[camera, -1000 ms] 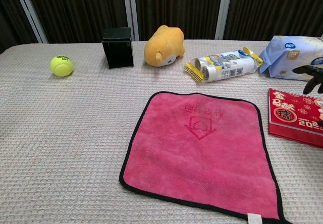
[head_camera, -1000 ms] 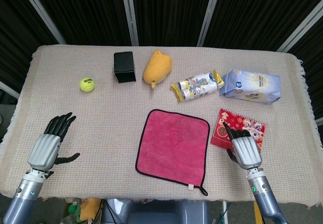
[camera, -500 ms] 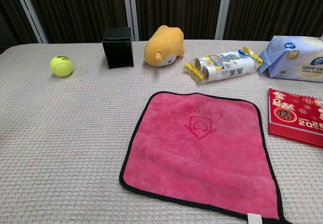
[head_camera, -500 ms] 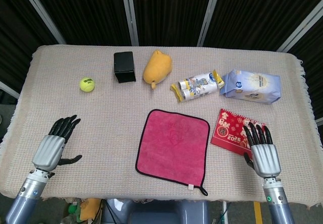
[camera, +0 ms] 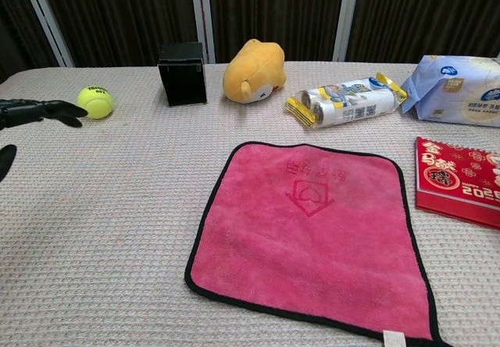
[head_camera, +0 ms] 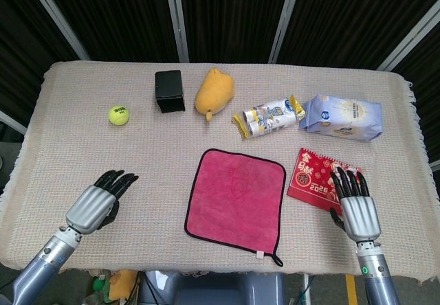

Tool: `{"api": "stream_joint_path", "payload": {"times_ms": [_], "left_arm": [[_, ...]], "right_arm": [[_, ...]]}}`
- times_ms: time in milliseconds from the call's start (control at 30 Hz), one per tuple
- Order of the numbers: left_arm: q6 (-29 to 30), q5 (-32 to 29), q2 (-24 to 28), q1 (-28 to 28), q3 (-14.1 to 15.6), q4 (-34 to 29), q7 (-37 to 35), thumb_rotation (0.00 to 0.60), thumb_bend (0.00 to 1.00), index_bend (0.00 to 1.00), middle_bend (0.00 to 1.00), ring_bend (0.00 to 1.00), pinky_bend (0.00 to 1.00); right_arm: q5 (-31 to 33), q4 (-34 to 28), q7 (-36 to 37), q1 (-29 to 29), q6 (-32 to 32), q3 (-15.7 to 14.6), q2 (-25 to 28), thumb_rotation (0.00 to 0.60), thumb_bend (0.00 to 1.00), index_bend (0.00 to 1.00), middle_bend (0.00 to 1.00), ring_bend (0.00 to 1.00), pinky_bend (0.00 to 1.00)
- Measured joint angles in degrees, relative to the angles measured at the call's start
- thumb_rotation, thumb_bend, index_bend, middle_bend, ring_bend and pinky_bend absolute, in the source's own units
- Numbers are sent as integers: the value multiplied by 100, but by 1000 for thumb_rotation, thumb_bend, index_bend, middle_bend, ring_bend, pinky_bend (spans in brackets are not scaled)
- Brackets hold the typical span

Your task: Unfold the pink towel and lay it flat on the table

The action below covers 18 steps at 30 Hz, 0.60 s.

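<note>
Pink towel (head_camera: 236,202) with black edging lies spread flat and fully opened on the counter (head_camera: 158,147), near its front edge, a small white tag at one front corner. Left hand (head_camera: 97,202) hovers over the counter well left of the towel, fingers (camera: 47,111) extended and slightly apart, holding nothing. Right hand (head_camera: 356,207) sits just right of the towel, its fingers (head_camera: 347,181) straight, spread and empty, their tips over the right end of the red booklet (head_camera: 322,177); whether they touch it cannot be told. Behind the towel, from left to right: yellow tennis ball (head_camera: 118,115), black box (head_camera: 169,91), orange plush toy (head_camera: 214,92), a wrapped pack with yellow ends (head_camera: 269,117), and a pale blue packet (head_camera: 342,117). All five stand well apart from the towel. A beige woven cloth covers the counter.
</note>
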Motion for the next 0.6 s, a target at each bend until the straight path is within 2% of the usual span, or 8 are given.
{"api": "stream_joint_path", "payload": {"times_ms": [100, 333, 600], "left_arm": [[-255, 118, -13, -203, 0, 17, 86, 600, 838, 0, 786, 702, 707], [-1090, 68, -167, -672, 10, -55, 381, 600, 839, 0, 797, 714, 714], [-1776, -473, -701, -1093, -84, -193, 1219, 600, 844, 25, 811, 729, 721]], "right_arm": [[-17, 16, 41, -28, -18, 35, 1, 600, 371, 0, 0, 0, 0], [-27, -8, 73, -66, -106, 129, 24, 600, 371, 0, 0, 0, 0], [-25, -5, 175, -108, -175, 233, 66, 600, 371, 0, 0, 0, 0]]}}
